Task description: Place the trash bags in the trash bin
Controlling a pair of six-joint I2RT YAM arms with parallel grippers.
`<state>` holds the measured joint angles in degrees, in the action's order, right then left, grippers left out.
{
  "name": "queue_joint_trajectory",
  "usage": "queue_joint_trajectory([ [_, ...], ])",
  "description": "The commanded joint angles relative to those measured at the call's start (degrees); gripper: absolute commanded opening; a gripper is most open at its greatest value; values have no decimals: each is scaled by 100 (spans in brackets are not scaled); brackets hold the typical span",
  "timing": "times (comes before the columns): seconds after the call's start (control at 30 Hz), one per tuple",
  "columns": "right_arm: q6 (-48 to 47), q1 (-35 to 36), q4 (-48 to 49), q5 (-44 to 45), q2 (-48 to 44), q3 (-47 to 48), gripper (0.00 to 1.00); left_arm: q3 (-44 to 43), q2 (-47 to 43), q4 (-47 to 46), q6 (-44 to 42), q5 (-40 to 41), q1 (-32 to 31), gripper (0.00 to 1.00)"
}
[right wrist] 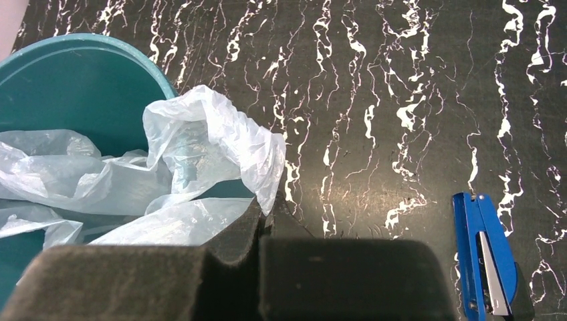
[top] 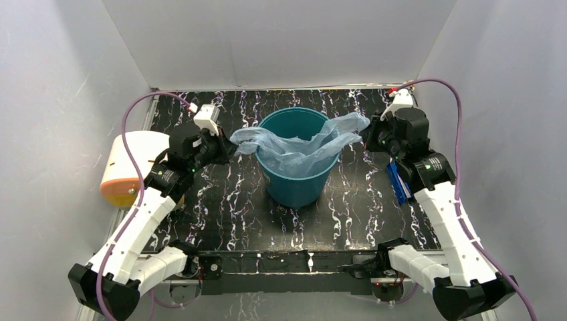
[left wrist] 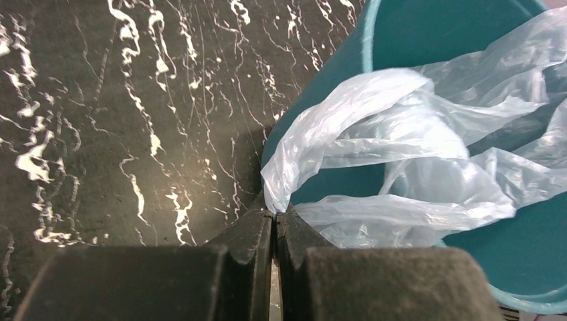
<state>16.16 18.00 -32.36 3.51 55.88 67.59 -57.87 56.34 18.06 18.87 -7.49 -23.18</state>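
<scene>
The light-blue trash bag (top: 301, 144) is stretched across the mouth of the teal trash bin (top: 294, 190), sagging partly inside, with both ends past the rim. The left hand (left wrist: 274, 215) pinches one end and the right hand (right wrist: 263, 215) the other, each pressed together on the plastic. The bin stands in the middle of the worktop (top: 220, 214); a blue stapler (right wrist: 485, 261) lies beside the right arm

2 white arms (top: 144, 217), black joints (top: 164, 179), purple cables (top: 123, 132); black claws (left wrist: 274, 215).

Black worktop (top: 227, 214) veined with white. Teal trash bin (top: 294, 188) upright at centre frame, blue stapler (top: 399, 182) flat at the right, and cream cylinder (top: 134, 159) with orange end at the left edge.
</scene>
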Motion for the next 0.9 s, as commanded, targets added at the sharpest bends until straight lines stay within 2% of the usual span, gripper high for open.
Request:
queue_joint_trajectory([
  [0.0, -103, -30, 165, 218, 51, -4, 0, 531, -62, -743, 380, -313, 33, 0],
  [0.2, -4, -28, 120, 151, 29, -461, 0, 1271, -165, -1684, 849, -797, 33, 0],
  [0.33, 11, -25, 55, 102, -9, -598, 0, 1190, -73, -1542, 745, -811, 32, 2],
  [0.4, -55, -29, -24, 320, -26, -540, 0, 1016, -83, -1303, 584, -651, 29, 10],
  [0.47, -177, -26, -40, 481, -99, -435, 7, 807, -138, -1050, 404, -516, 31, 24],
  [0.53, -437, -25, 11, 314, -201, -269, 41, 586, -201, -781, 243, -327, 25, 42],
  [0.57, -477, -27, 49, 314, -272, -186, 49, 494, -237, -638, 198, -176, 32, 60],
  [0.6, -475, -27, 80, 356, -334, -95, 53, 412, -282, -541, 182, -34, 27, 71],
  [0.7, -531, -26, 201, 455, -471, 174, 64, 268, -451, -408, 108, 230, 31, 82],
  [0.87, -604, -26, 126, 252, -282, 776, 68, -75, -538, -151, -73, 518, 33, 88],
])
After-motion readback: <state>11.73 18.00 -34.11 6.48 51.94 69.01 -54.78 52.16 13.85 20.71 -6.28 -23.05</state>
